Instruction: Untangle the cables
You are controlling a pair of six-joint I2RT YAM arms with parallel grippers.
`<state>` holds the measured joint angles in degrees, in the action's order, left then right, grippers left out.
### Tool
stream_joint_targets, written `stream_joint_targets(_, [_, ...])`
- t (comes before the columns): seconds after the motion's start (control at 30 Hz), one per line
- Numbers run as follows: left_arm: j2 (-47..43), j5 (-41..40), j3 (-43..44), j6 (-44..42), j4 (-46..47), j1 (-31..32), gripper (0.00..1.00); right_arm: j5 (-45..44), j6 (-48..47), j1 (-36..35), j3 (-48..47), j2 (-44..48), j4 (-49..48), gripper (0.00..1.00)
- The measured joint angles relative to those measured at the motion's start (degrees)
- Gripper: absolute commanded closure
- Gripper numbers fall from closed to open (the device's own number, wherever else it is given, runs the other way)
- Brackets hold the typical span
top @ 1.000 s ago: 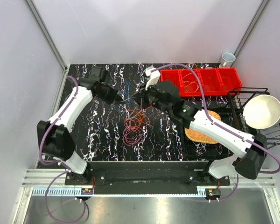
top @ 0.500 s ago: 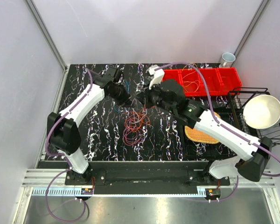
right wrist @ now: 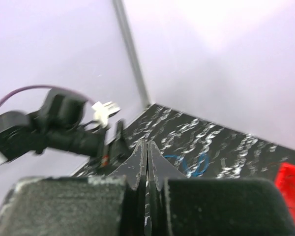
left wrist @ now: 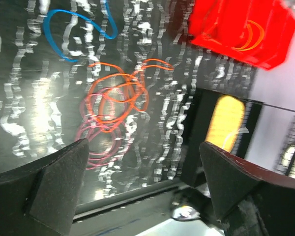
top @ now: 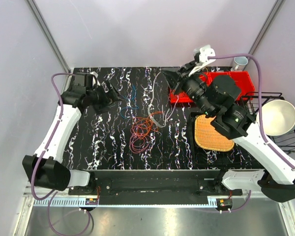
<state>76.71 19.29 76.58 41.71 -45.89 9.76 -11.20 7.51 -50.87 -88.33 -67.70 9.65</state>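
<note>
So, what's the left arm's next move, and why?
Probably lower the open left gripper onto the tangle and grip an outer orange loop: orange and pink cables overlap there, the blue cable lies apart, and the right gripper is shut and raised.

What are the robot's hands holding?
The left gripper is open, empty. The right gripper, shut, seems to pinch a pale cable above the pile; where along it is unclear.

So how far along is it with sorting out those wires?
Partway. Done: the blue cable lies alone, and a yellow-orange cable sits in the red bin. In hand: the right tool, shut and raised, seems to hold a pale strand leading down to the pile; the left tool is open, empty. Left: that pile of orange and pink cables, tangled.
</note>
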Motion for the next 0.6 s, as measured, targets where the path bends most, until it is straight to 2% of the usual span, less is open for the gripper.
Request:
stream_joint_targets(0.13, [-3.28,-3.06,-2.75,-4.39,-2.86,0.00,0.03,-2.36,-2.97,2.21,-3.82,-2.01,0.74,1.00])
stream_joint_targets(0.37, [-11.58,-8.94,-6.38,-12.74,-8.87,0.04,0.03,-3.13,-5.51,11.87,-10.99,-8.00,4.15,1.00])
stream_joint_targets(0.6, [-20.90,-12.76,-12.70,-17.35,-8.63,0.04,0.04,-3.48,-8.48,18.29,-15.98,-14.01,6.01,1.00])
